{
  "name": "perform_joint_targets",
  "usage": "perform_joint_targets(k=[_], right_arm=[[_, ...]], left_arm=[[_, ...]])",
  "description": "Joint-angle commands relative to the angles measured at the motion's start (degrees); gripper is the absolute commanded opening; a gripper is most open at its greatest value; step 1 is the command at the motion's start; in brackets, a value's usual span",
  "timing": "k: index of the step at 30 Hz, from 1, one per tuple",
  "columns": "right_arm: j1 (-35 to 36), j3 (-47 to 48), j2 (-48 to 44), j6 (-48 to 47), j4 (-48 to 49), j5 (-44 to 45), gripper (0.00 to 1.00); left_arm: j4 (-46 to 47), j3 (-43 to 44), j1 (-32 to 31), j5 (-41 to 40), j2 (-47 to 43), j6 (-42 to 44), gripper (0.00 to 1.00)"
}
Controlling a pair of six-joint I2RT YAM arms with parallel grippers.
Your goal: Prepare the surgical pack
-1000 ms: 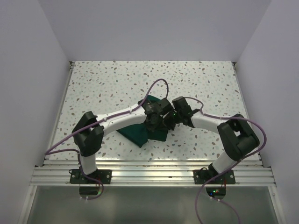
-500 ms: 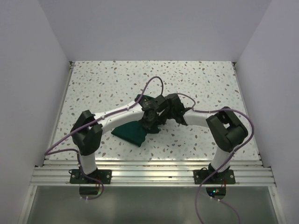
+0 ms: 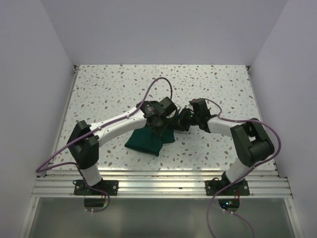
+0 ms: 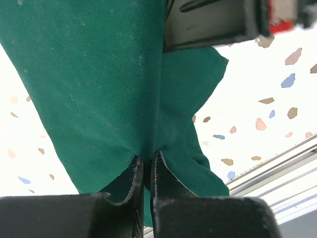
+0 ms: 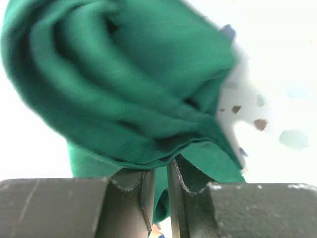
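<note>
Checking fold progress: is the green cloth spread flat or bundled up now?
Bundled: the surgical pack is a small heap of layered folds, pinched in the left gripper.

Item: the surgical pack (image 3: 146, 140), a single dark green matte cloth with a fine woven texture.
Shape: gathered into a small, irregular bundle, roughly wedge-shaped from above, not spread flat.
Folds: several soft rolled layers lie over one another, and a loose edge and one corner hang free.
Pose: the near left part rests on the surface, and the far right end looks drawn up and bunched.
Place: on the speckled table (image 3: 99, 89), about mid-width, somewhat nearer its front edge.
</note>
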Motion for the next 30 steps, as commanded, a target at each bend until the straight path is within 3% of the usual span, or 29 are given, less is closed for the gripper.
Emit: perform_joint_targets(k=[1,5,11,17,22,30], right_arm=[[0.4,3.5,-3.8,-7.5,-6.9,-1.2,0.18],[0.4,1.6,-5.3,-6.7,-8.1,-0.4,0.15],[3.1,1.0,-0.7,-2.5,3.6,-1.8,0.14],[13.1,7.0,8.8,5.8,16.9,-0.4,0.13],[14.0,6.2,10.6,10.2,24.7,0.9,0.11],[11.4,5.1,7.3,4.9,16.3,2.5,0.20]], left_arm=[[3.2,0.0,0.9,2.2,-3.1,2.0,0.00],[3.4,-0.5,1.2,2.3,-3.1,1.9,0.00],[4.1,-0.7,1.2,3.9,-2.6,1.6,0.00],[3.4,-0.3,1.2,3.7,-2.5,1.7,0.00],[3.7,-0.7,1.1,3.9,-2.7,2.0,0.00],[3.8,-1.2,1.1,3.6,-2.0,2.0,0.00]])
